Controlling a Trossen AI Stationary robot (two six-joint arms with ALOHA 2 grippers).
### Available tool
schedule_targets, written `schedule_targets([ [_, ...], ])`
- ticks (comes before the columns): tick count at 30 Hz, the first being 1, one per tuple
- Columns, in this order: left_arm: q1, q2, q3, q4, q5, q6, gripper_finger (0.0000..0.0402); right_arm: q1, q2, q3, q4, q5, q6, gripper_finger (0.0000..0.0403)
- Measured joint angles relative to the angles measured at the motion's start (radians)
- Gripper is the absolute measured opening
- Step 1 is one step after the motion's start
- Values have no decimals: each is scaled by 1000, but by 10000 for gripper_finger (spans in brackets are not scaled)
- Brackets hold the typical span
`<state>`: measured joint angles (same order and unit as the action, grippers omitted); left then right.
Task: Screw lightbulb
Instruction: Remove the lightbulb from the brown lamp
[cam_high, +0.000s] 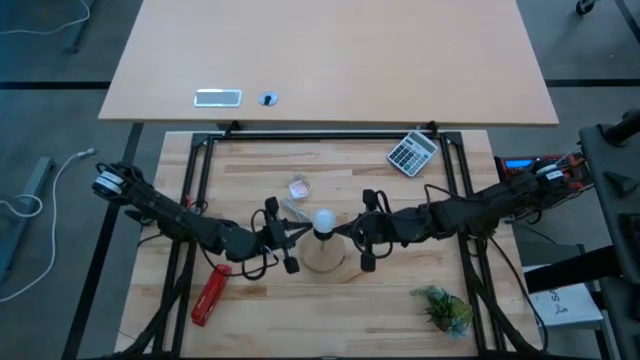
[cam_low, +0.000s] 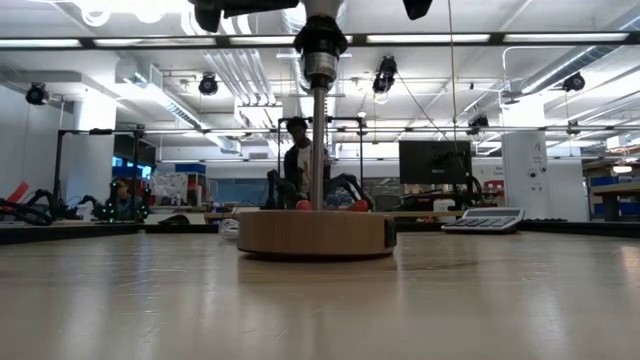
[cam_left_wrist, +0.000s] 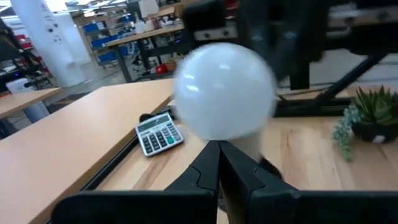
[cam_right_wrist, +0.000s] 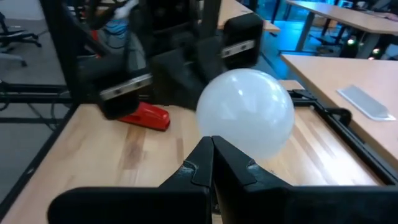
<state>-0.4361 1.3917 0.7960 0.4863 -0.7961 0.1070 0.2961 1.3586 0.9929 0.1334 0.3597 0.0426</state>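
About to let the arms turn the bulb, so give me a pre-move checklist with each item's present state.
1. Lightbulb stands over the wooden disc: ok.
2. Bulb upright on the socket stem: ok in the low view.
3. Left gripper shut, tips at the bulb's side: ok; whether it touches, cannot tell.
4. Right gripper shut, tips at the opposite side: ok; contact, cannot tell.
5. How deep the thread is seated: cannot tell.
6. Calculator, red tool and plant lie apart from the disc: ok.
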Motion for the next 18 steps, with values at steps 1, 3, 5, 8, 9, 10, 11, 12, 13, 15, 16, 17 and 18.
schedule_targets([
  [1,-1,4,2,-4,4,5,0,-1,1,0,0,5,1,0],
  [3,-1,7,6,-7,16,7,0,-2,2,0,1,36,-1,0],
  [5,-2,6,8,-8,31,8,0,-2,2,0,0,58,-7,0],
  [8,-4,3,8,-6,37,8,0,-3,3,0,-12,67,-14,0],
  [9,-5,1,8,-6,37,8,0,-3,4,0,-13,69,-14,0],
  [10,-6,1,8,-5,40,8,0,-3,4,0,-16,75,-14,0],
  [11,-6,1,8,-5,48,9,0,-3,4,0,-20,84,-15,0],
  [12,-6,1,8,-5,58,12,0,-2,4,0,-24,92,-16,0],
  [13,-8,1,8,-6,62,13,0,-2,4,0,-28,95,-18,0],
  [15,-11,1,8,-10,61,13,0,-2,4,0,-28,97,-24,0],
  [16,-13,-1,8,-20,60,13,0,-2,4,0,-28,98,-28,0],
  [17,-18,-5,8,-39,52,13,0,-2,4,0,-28,98,-28,0],
  [18,-23,-10,8,-57,34,7,0,-2,4,0,-30,98,-28,0],
])
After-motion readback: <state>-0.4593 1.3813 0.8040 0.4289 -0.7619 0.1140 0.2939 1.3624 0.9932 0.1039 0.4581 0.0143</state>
